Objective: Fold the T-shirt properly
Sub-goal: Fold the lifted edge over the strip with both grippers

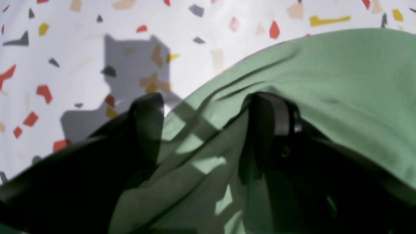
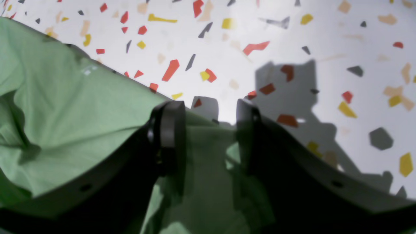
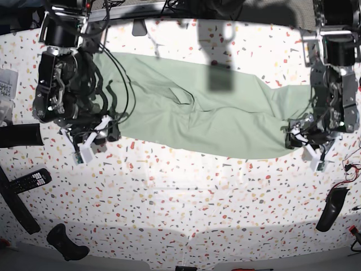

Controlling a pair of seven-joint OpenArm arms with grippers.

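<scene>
The T-shirt (image 3: 214, 118), pale mint green, lies spread lengthwise across the back half of the speckled table. My left gripper (image 3: 307, 144) sits at its right end. In the left wrist view the cloth (image 1: 341, 81) drapes over one finger and fills the gap of the left gripper (image 1: 209, 104), whose jaws stand wide apart. My right gripper (image 3: 90, 141) is at the shirt's left end. There the cloth (image 2: 81, 113) runs under one finger and partly into the gap of the right gripper (image 2: 209, 110), jaws apart, with table showing between the tips.
A remote control (image 3: 25, 182) and a black handle-like object (image 3: 67, 243) lie at the front left. A black cylinder (image 3: 20, 135) rests at the left edge. Another black object (image 3: 330, 209) and cables sit at the front right. The terrazzo-patterned table (image 3: 186, 197) stretches in front of the shirt.
</scene>
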